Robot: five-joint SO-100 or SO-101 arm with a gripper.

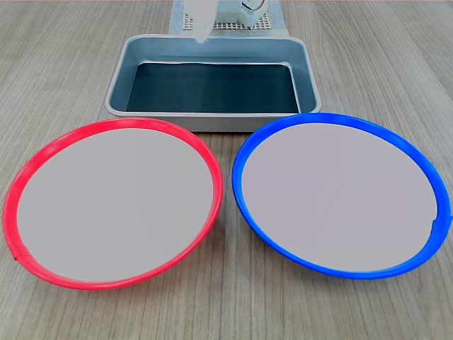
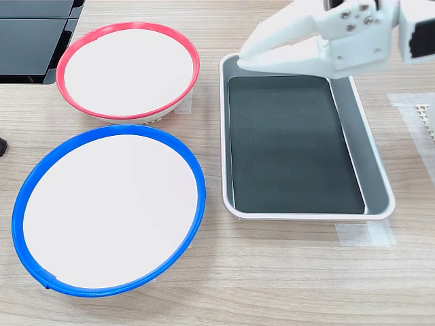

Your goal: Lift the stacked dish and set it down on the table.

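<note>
The stacked dish (image 1: 340,198) (image 2: 109,210), a wide shallow plate with a bright blue rim and pale centre, lies flat on the wood-grain table (image 1: 71,57) (image 2: 272,278). Nothing lies under it or on it. It sits beside a red-rimmed plate (image 1: 113,202) (image 2: 129,68) without touching it. My white gripper (image 2: 242,58) (image 1: 202,37) hovers over the far end of a grey metal tray, well apart from both plates. Its fingers meet at the tips and hold nothing.
The grey tray (image 1: 117,81) (image 2: 380,183) with a dark bottom stands empty behind the plates in the first exterior view. Pale tape strips (image 2: 363,234) lie by it. Black panels (image 2: 30,34) fill the second exterior view's top left corner. The arm's mesh base (image 1: 233,25) sits behind the tray.
</note>
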